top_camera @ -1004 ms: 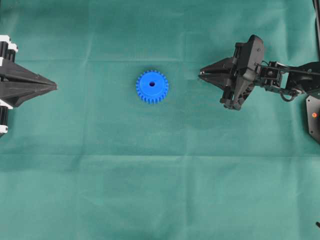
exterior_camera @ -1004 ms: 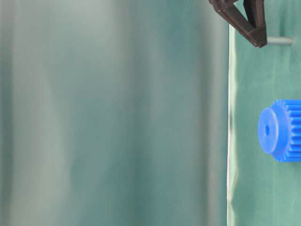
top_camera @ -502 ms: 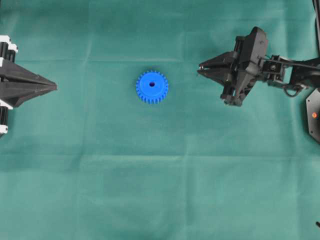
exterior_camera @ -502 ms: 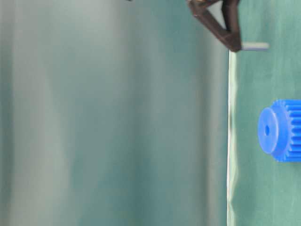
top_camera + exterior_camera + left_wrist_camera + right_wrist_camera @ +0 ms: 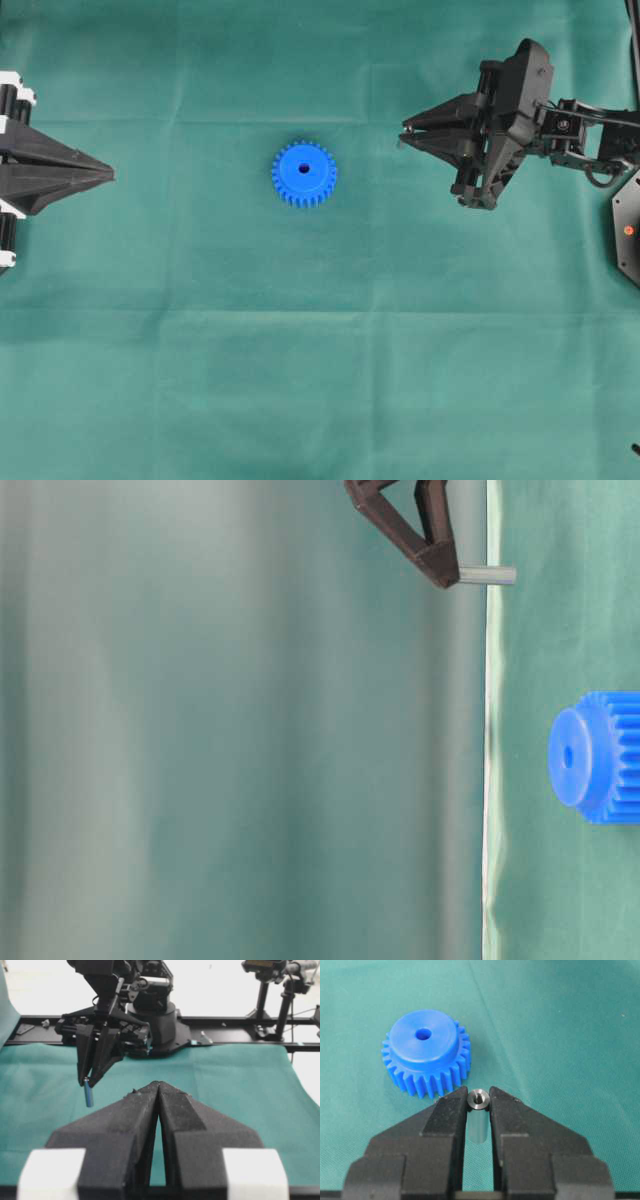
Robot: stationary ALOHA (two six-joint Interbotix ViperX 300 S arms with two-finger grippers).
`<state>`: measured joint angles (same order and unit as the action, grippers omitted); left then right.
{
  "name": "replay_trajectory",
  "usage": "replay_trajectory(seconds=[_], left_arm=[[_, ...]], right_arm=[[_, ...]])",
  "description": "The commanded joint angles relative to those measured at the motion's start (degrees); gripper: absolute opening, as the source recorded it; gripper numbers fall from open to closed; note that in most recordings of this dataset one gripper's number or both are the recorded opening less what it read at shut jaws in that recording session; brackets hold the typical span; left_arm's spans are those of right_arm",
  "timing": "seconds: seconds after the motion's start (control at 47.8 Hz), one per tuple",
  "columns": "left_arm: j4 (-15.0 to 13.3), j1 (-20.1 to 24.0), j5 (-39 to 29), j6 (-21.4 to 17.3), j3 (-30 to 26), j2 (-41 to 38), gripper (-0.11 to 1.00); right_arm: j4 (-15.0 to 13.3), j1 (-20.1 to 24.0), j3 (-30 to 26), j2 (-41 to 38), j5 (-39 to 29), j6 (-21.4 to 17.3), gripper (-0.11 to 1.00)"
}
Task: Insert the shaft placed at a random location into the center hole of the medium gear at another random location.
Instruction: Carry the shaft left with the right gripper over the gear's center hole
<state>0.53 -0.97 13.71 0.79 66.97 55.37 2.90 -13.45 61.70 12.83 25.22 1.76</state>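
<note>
overhead: the medium gear [image 5: 304, 173] lies flat on the green bench [image 5: 320, 380], center hole [image 5: 304, 167] facing up; the right gripper [image 5: 405, 135] hangs well to its right, much nearer than the left gripper [image 5: 108, 175], whose fingers are pressed together on nothing.

table-level: the shaft [image 5: 487, 575] sticks out beyond the right fingers toward the bench, clear above it.

right wrist: fingers clamped on the shaft, long axis upright, gear just ahead and left.

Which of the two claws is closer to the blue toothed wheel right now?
The right. The right gripper, clamped on the shaft, hangs above the cloth off one side of the medium gear. The left gripper sits shut at the far edge, farther off.
</note>
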Motion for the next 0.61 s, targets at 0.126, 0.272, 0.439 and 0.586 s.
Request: replay_trajectory(seconds=[0.126,0.272,0.439,0.586], left_arm=[[0.2,0.0,0.3,0.1,-1.2,-0.4,0.00],[0.2,0.0,0.3,0.1,-1.3,-0.4,0.00],[0.2,0.0,0.3,0.1,-1.3,-0.4,0.00],[0.2,0.0,0.3,0.1,-1.3,-0.4,0.00]], right_arm=[[-0.2,0.9,-2.2,0.1,0.1,0.5,0.14],[0.0,2.3,-5.0,-2.4,0.1,0.5,0.13],[0.0,3.8,-10.0,-6.8,-0.4,0.5,0.14],[0.0,4.7,-15.0,-10.4,-1.7,0.7,0.14]])
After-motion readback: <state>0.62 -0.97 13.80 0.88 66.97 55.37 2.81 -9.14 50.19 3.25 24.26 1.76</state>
